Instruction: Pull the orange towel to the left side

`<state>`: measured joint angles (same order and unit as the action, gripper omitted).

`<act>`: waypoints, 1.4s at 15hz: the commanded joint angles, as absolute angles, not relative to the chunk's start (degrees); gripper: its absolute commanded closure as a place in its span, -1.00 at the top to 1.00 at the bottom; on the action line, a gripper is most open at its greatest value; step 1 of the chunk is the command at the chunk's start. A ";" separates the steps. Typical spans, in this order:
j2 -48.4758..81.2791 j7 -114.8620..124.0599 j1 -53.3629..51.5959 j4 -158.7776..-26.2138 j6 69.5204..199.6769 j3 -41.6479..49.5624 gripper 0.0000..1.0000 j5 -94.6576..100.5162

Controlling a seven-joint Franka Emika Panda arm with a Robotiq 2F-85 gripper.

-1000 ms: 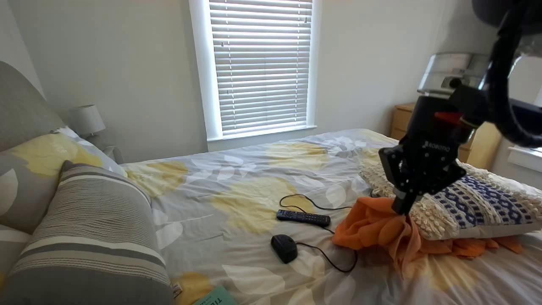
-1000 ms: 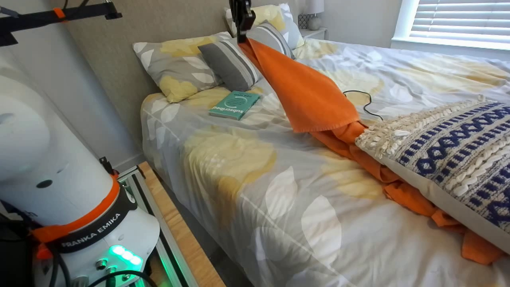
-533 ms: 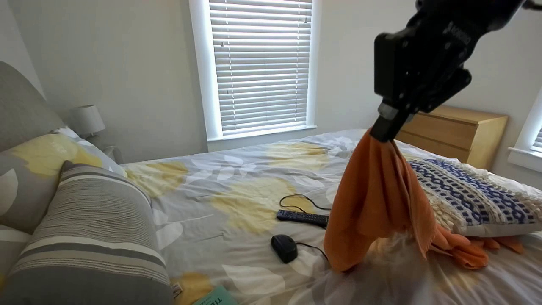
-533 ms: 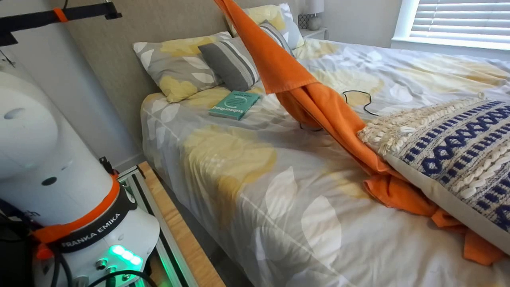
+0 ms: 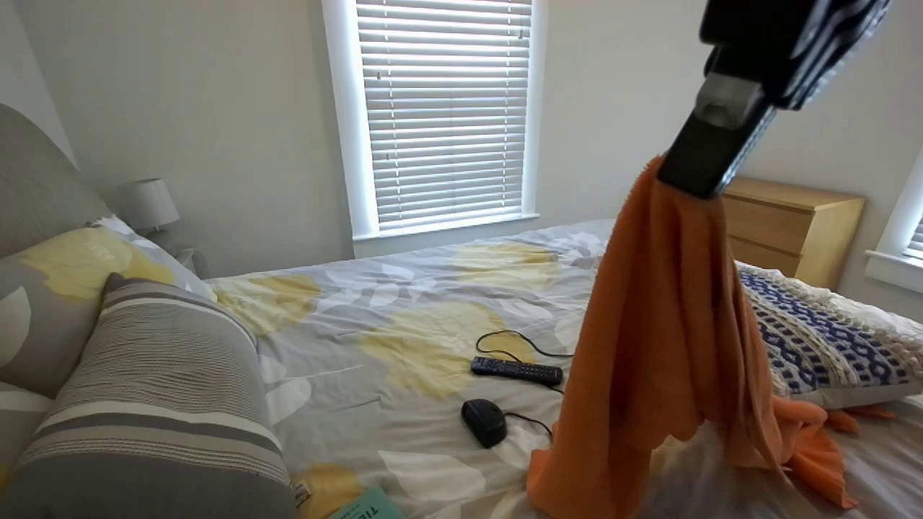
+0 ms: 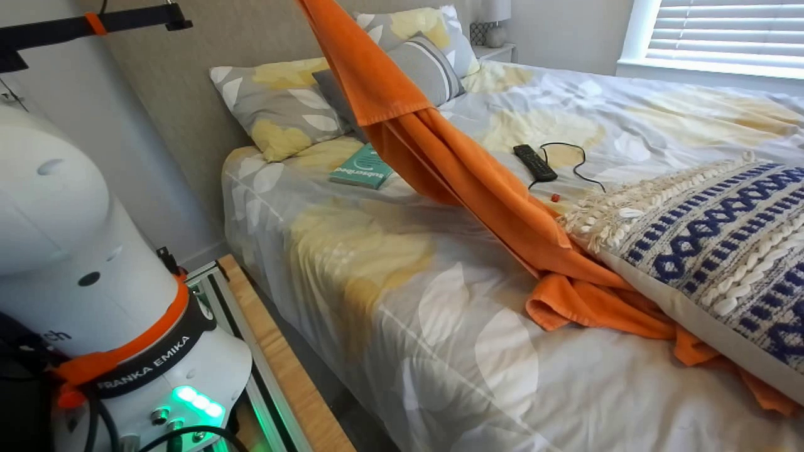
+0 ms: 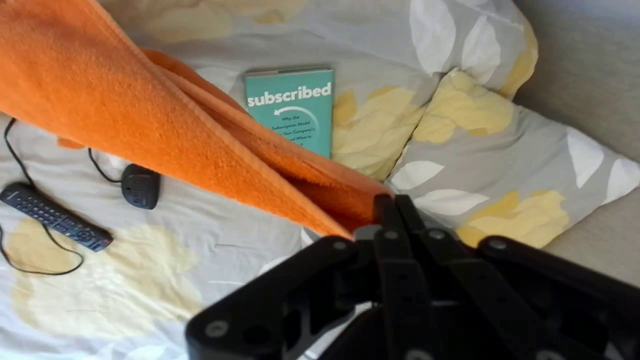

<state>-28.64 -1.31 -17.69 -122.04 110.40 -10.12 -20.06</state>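
While towel (image 5: 670, 324) hangs, floral bed (image 5: 425, 324) — blinds (image 5: 448, 108), dresser (image 5: 775, 223)

A home bedroom: in an exterior view, a bed (image 5: 346, 404) dressed in grey, white and yellow floral print spans the lower half, with a white-shaded lamp (image 5: 149, 204) at middle left, white slatted blinds (image 5: 447, 108) at top centre and a pale wooden chest of drawers (image 5: 771, 220) at right.

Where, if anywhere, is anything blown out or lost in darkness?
In an exterior view, the blinds brightly backlit; in an exterior view, the base lights burnt nearly white amid green glow; in the wrist view, the gripper near-black, detail mostly lost, while the orange towel shows its texture.
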 commanded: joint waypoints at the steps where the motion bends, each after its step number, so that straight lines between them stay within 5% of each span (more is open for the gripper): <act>1: -28.74 -5.48 -19.77 -120.04 105.78 -9.62 -0.99 -24.51; 21: -19.96 -16.11 -21.91 -111.71 112.71 -10.53 -0.99 -30.77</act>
<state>-21.96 -12.23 -20.39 -113.95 114.23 -11.59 -26.46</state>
